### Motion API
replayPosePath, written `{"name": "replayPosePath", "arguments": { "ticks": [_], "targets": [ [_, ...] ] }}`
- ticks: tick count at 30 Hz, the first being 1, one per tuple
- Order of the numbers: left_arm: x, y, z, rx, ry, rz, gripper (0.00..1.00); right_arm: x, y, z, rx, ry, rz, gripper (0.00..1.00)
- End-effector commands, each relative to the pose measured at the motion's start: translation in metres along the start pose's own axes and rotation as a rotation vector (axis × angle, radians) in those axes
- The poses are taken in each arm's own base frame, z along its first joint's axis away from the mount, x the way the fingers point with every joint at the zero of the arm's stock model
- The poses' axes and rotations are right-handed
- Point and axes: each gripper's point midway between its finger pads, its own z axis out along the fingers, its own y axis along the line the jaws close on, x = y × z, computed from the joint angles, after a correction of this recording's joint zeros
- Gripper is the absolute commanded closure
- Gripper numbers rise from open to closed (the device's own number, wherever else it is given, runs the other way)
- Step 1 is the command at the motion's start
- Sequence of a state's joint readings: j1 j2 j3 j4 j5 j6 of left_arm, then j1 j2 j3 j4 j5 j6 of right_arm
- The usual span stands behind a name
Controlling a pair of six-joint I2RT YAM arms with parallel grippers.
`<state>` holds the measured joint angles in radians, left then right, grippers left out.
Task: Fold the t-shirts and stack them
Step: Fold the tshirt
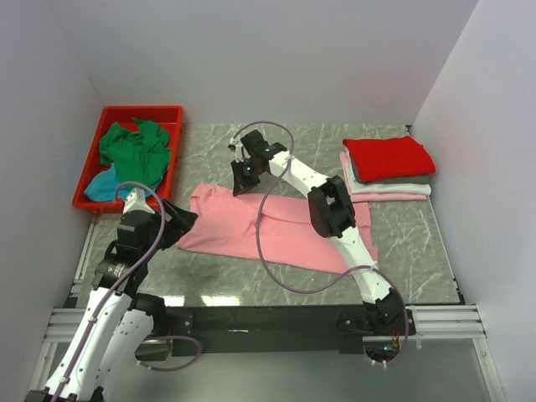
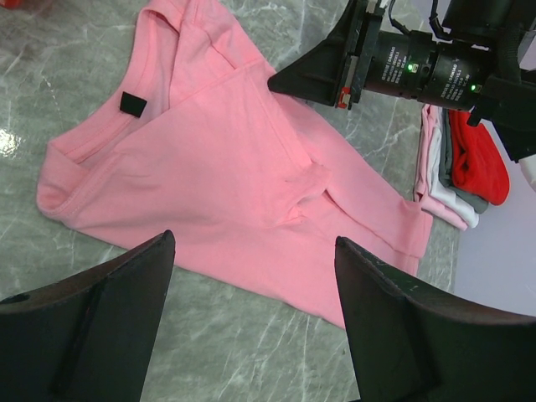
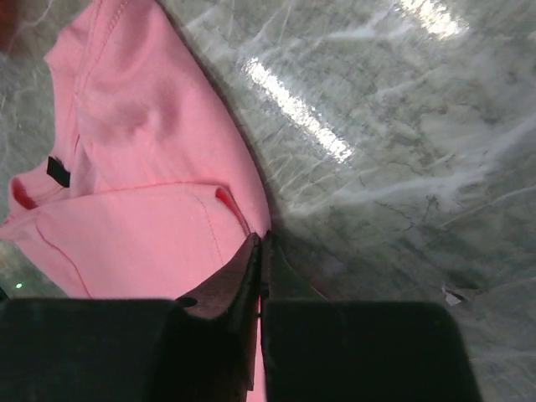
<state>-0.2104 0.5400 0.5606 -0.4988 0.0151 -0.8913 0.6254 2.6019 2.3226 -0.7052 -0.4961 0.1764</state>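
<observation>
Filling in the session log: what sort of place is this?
Probably a lab test cell: white walls box in a marble-look table, with a metal mounting rail and shirts staged in a bin.

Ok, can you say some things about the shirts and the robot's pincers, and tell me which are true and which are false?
1. The pink shirt lies on the table. True.
2. The left pincer is shut tight. False: it is open, with its fingers spread above the pink shirt.
3. The red bin has a green shirt in it. True.
4. The folded stack has a green shirt on top. False: a red shirt is on top.
5. The right pincer is pinched shut on the edge of the pink shirt. True.
</observation>
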Motion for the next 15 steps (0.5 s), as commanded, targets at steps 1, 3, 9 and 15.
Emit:
{"name": "replayPosePath", "arguments": {
  "ticks": [1,3,9,15],
  "targets": [
    [-0.008,-0.012,-0.004,0.045,-0.02,0.021,0.18,-0.024,-0.013,-0.011,0.042,-0.085,0.059,1.0],
    [-0.007,-0.011,-0.003,0.041,-0.015,0.024,0.18,-0.04,-0.03,-0.022,0.069,-0.143,0.111,1.0],
    [-0.006,-0.011,-0.002,0.041,-0.004,0.024,0.18,-0.101,-0.077,-0.063,0.091,-0.366,0.316,1.0],
    [0.002,-0.012,0.004,0.053,0.032,0.001,0.18,-0.149,-0.136,-0.104,0.124,-0.579,0.468,0.97]
  ]
}}
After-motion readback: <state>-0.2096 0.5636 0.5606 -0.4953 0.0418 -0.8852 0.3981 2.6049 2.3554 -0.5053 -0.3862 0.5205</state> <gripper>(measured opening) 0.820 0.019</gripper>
